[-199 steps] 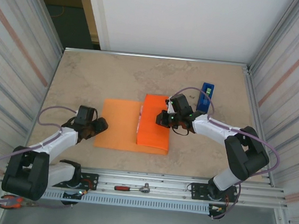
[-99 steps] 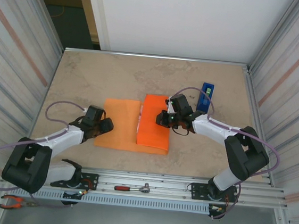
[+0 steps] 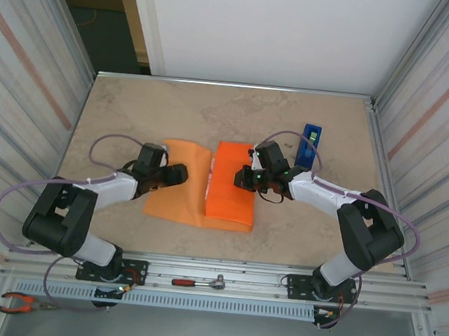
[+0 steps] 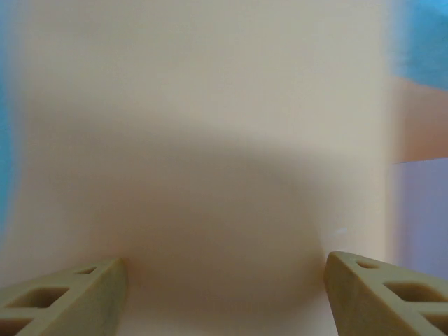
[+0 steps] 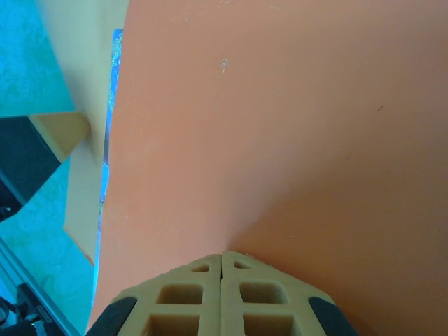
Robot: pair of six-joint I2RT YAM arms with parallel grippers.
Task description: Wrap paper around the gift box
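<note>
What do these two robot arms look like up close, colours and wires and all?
The left arm and right arm have white links and chunky black joints, each trailing a thin lilac cable. The left end effector and right end effector have tan wedge-shaped fingers with cut-out holes.

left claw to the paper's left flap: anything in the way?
Nothing visible. The left claw is open and right at the left flap of the paper; the wrist view shows blurred paper between its fingers. The right claw, shut, rests on the folded right flap, away from that side.
</note>
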